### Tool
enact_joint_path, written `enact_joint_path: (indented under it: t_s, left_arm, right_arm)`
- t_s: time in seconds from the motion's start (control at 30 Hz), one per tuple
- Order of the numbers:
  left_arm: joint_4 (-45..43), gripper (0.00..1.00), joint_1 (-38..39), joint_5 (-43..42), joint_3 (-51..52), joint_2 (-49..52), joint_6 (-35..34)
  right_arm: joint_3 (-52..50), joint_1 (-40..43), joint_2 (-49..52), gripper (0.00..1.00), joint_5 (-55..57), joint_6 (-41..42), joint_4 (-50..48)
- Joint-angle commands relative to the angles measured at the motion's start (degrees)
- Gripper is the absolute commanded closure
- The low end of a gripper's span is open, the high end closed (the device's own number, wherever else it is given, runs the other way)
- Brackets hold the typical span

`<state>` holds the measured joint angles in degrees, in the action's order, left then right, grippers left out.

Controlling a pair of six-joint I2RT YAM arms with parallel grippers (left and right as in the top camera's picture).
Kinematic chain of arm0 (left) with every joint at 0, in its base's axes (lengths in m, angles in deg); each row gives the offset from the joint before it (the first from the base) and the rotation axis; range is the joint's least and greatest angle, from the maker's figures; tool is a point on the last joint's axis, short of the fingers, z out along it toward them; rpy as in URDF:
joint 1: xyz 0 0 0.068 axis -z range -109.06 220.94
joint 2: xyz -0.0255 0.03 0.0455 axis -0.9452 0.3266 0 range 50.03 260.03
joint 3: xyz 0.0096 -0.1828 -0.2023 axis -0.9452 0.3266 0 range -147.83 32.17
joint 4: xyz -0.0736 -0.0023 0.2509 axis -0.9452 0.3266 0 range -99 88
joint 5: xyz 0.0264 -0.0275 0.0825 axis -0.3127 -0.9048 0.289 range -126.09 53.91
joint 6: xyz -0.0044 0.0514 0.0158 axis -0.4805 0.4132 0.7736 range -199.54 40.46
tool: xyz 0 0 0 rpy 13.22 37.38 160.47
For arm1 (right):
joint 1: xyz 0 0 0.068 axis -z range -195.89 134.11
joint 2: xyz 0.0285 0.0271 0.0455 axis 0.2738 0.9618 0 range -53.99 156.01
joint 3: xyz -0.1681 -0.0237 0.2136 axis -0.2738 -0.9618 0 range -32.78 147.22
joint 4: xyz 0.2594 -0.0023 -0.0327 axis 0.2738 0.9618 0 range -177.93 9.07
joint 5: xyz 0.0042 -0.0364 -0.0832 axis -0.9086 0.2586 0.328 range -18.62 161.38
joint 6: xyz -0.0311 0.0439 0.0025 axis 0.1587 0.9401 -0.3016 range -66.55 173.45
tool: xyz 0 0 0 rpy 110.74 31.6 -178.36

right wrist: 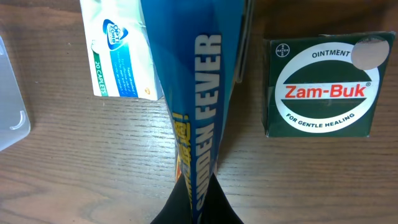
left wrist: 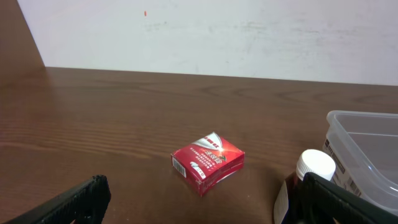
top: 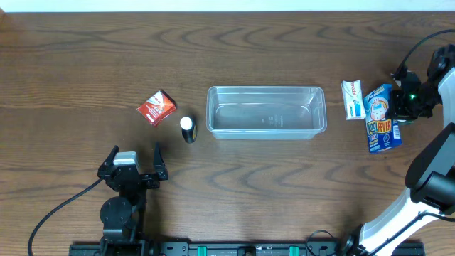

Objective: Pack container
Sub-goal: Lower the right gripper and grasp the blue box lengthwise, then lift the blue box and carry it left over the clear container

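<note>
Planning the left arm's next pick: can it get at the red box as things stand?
Probably yes. The left gripper is open and empty, and the red box lies in the open ahead of it. The bottle stands apart to one side, so nothing seems to block the way.

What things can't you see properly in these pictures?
- Overhead: the green ointment box is hidden beneath the right gripper. The print on the white box is too small to read.
- Left wrist: the label of the bottle is behind a finger of the left gripper. The container is cut off by the right edge.
- Right wrist: the blue carton is too close, and its top is cut off.
</note>
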<state>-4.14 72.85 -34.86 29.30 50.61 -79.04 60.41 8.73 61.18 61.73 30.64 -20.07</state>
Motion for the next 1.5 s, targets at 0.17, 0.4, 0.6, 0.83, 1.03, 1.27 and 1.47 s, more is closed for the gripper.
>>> enact_joint_path:
  t_s: [0.17,0.4,0.6,0.83,1.03,1.27,1.47]
  left_arm:
    - [0.83,0.02,-0.39,-0.61,1.81,-0.35,0.98]
    - [0.83,0.02,-0.39,-0.61,1.81,-0.35,0.98]
    - [0.83,0.02,-0.39,-0.61,1.81,-0.35,0.98]
    - [0.81,0.02,-0.39,-0.61,1.81,-0.35,0.98]
    - [0.81,0.02,-0.39,-0.61,1.81,-0.35,0.98]
    - [0.83,0.02,-0.39,-0.61,1.81,-0.35,0.98]
    - [0.83,0.02,-0.39,-0.61,1.81,-0.35,0.98]
  right_arm:
    - [10.84,-0.57,0.33,0.99,-1.31,0.02,3.48]
    - [30.99,-7.1,0.33,0.99,-1.33,-0.9,10.08]
    - [43.45,-18.45,0.33,0.99,-1.38,-8.74,14.32]
    - [45.57,-33.83,0.17,0.99,-1.33,-20.5,17.77]
    - [44.15,-41.42,0.24,0.99,-0.35,-26.71,20.94]
    - [37.13,-43.39,0.24,0.99,7.34,-26.86,19.91]
    - [30.27,-43.45,0.24,0.99,7.72,-27.21,15.67]
